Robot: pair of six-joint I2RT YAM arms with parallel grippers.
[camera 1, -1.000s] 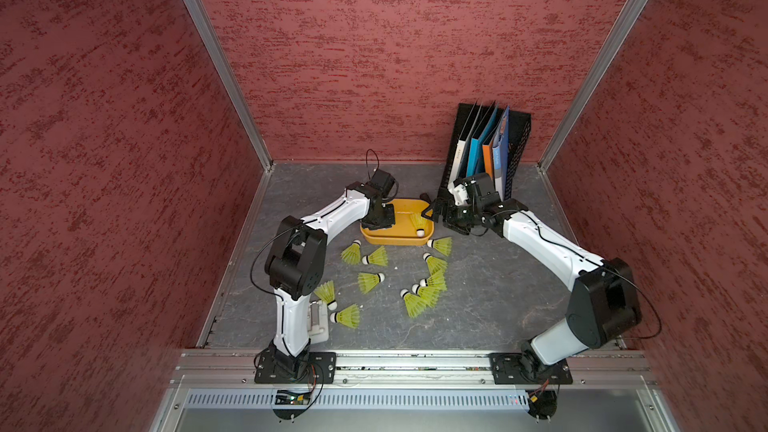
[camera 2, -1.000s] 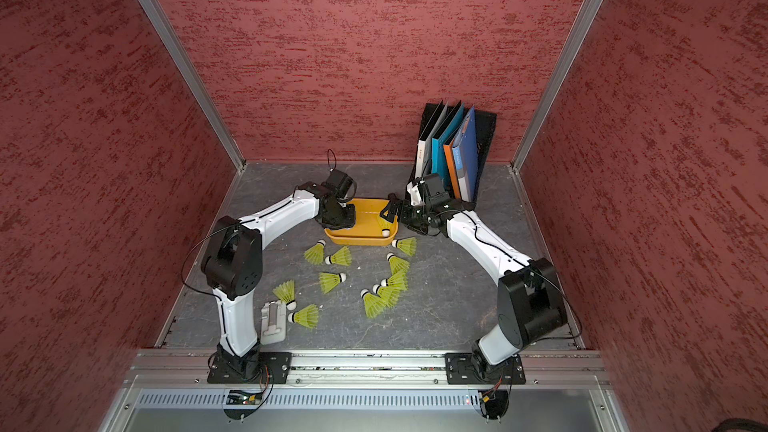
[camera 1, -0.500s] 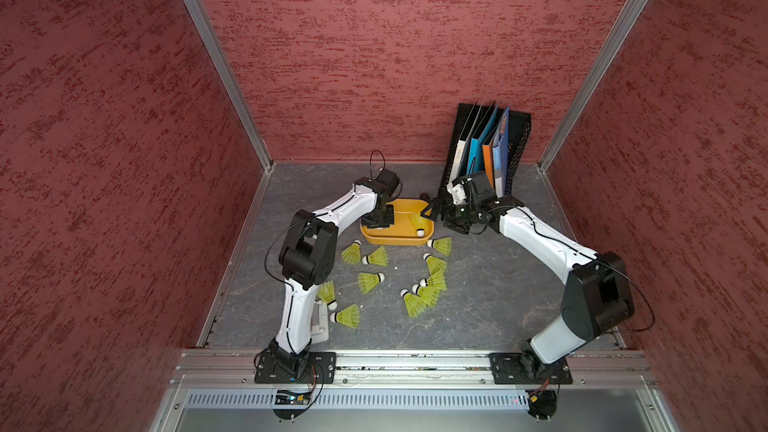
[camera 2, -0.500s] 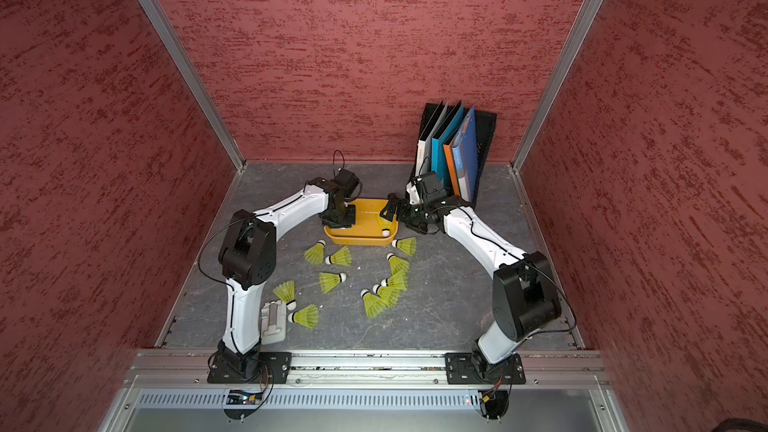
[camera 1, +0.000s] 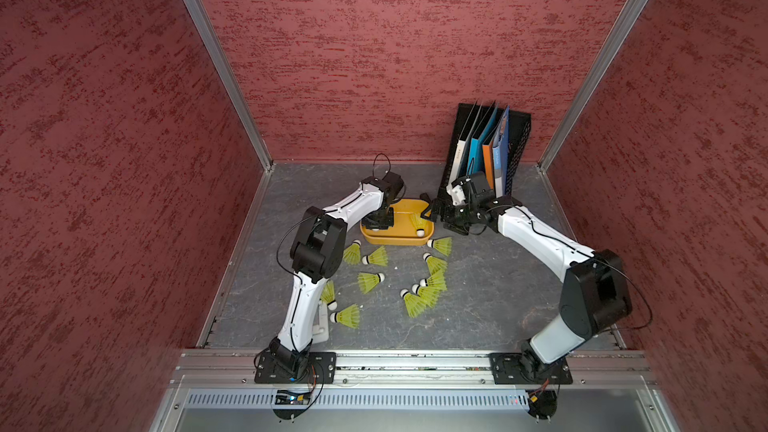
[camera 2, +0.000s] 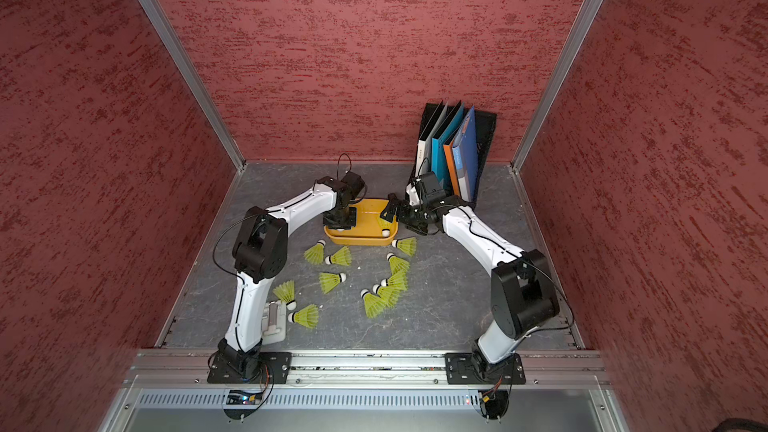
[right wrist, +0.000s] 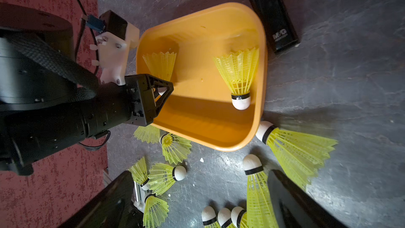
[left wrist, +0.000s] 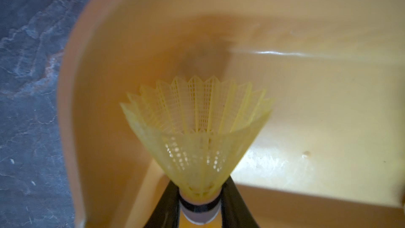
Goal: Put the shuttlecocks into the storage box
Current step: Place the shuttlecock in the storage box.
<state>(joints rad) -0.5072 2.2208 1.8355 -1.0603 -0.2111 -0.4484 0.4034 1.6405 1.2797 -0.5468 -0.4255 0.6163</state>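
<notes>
A robot test cell in a lab; red textured walls point(camera 1: 395, 56) close in three sides, joined by bare aluminium posts point(camera 1: 216, 60); a grey stone-look table point(camera 1: 478, 284) fills the space between them; the left arm point(camera 1: 301, 305) and right arm point(camera 1: 536, 238) are bolted to an aluminium rail point(camera 1: 415, 361) at the front, with their cables exposed; a black rack point(camera 1: 521, 135) of folders stands in a back corner.

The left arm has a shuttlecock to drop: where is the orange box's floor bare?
The storage box floor is bare in its middle, between the held shuttlecock in the left gripper at one end and the loose shuttlecock lying at the other. Outside, the table in front of the box is crowded with shuttlecocks.
</notes>
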